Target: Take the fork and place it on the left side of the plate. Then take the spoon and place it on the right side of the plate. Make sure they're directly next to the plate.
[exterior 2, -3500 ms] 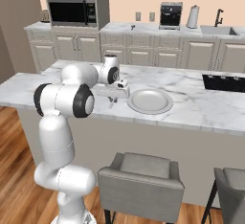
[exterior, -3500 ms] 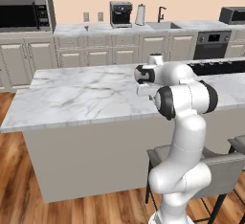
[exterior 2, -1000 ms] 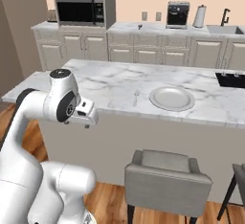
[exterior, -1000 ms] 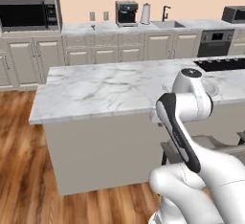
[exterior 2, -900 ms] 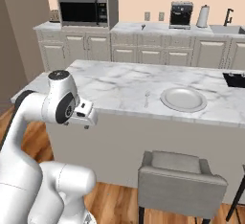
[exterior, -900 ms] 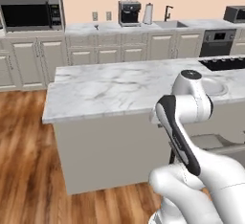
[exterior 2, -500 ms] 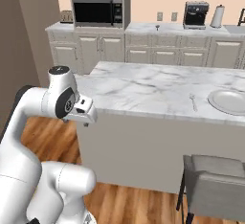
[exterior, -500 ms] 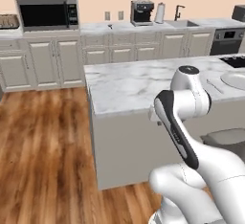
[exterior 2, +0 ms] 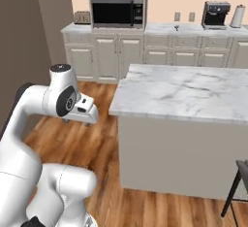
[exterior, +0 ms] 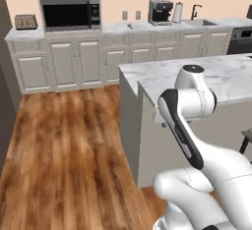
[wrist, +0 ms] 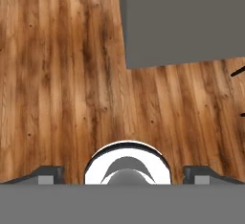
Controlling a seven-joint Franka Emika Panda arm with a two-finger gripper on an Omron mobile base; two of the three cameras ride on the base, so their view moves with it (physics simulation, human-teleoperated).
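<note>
While nothing open-topped is in view on the marble island worktop (exterior: 230, 79) (exterior 2: 186, 94), the parts of its surface that show are plain veined stone, and its right end is cut off by the picture edge in both base views. Along the back wall the cabinet doors are shut, and so is the microwave (exterior: 71, 14) (exterior 2: 117, 12); what they hold cannot be seen. On the rear worktop stand a toaster (exterior: 25, 21) (exterior 2: 82, 16) at the left end, a dark coffee machine (exterior: 158, 12) (exterior 2: 215, 13), and just beside it a white upright cylinder (exterior: 177, 13) (exterior 2: 237, 15), too small to name. A faucet (exterior: 195, 11) marks the sink, whose basin is hidden by its rim. An oven front (exterior: 240, 40) is cut by the right edge, and a dark stool (exterior 2: 237, 182) shows only in part.

The arm (exterior: 189, 106) (exterior 2: 58, 97) is folded near the island's left end, over the wooden floor (wrist: 67, 74). In the hand view the camera looks down on the floorboards and the grey side of the island (wrist: 186, 27). The jaws stand wide apart: the two finger tips (wrist: 48, 174) sit far from each other, with the robot's own white base and some floor between them, clamped on nothing and touching nothing.
</note>
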